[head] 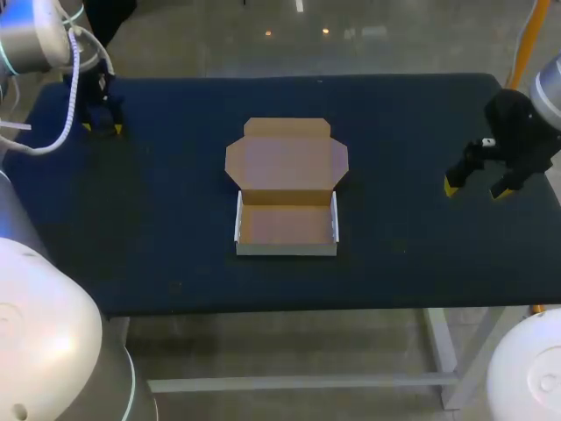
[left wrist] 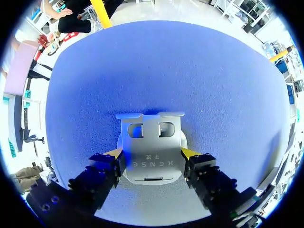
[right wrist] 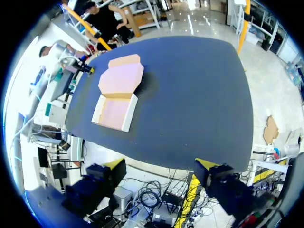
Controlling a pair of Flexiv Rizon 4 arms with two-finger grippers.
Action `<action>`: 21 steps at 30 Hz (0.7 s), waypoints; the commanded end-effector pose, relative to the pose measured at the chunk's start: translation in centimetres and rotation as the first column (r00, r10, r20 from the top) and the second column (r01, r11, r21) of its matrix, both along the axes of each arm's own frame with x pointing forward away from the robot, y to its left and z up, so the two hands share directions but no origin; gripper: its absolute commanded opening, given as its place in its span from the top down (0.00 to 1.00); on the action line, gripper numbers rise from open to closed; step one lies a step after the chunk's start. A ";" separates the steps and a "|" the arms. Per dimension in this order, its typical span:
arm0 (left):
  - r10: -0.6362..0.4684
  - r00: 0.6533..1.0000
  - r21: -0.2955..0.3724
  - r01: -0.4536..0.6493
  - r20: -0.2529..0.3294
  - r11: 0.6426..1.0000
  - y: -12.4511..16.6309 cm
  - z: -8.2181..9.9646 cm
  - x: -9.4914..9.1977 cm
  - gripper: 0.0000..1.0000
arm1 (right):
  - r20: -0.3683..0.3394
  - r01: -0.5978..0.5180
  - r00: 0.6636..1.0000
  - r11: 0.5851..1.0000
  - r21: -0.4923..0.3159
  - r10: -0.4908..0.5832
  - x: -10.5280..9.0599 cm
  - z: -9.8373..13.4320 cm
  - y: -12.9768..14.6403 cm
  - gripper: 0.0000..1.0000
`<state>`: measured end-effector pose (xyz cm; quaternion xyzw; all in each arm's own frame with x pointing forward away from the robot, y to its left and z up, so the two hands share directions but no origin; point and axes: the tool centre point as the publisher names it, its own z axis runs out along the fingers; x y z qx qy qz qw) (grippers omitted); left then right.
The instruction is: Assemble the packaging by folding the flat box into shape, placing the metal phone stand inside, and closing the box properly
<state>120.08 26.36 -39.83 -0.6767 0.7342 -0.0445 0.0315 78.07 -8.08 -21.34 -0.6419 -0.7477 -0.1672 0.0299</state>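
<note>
Left gripper [left wrist: 153, 154]: yellow tips pressed on both sides of the metal phone stand [left wrist: 151, 137], so we read it as clamped on it. The stand sits on the table [head: 175, 219] at the far left corner, hidden under the gripper in the head view. We judge the side hold is meant to lift it flat.

Right gripper [head: 473, 189]: fingers wide apart, nothing between them, hanging over the right side and well apart from everything, so it leaves the middle free.

Box [head: 287, 226]: at mid-table, tray walls already up, lid [head: 287, 162] lying flat behind it, mouth open upward and ready to receive.

Room: bare cloth between stand and box, so the carry path looks unobstructed. The stand lies near the far edge, so we should lift it before travelling.
</note>
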 end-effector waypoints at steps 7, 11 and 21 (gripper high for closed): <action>-0.015 1.000 -0.016 0.015 0.023 1.000 -0.7 1.8 -2.4 1.00 | -0.004 -0.001 1.000 1.000 -0.002 0.001 -0.1 0.2 0.0 0.00; -0.020 1.000 -0.032 0.021 0.018 0.999 -1.6 3.1 -4.1 1.00 | -0.004 -0.001 1.000 1.000 -0.002 0.001 -0.1 0.2 0.0 0.00; -0.036 0.999 -0.034 0.037 0.022 0.999 -4.0 5.5 -7.9 1.00 | 0.127 -0.281 0.950 0.959 -0.042 0.284 0.7 -0.6 0.7 0.00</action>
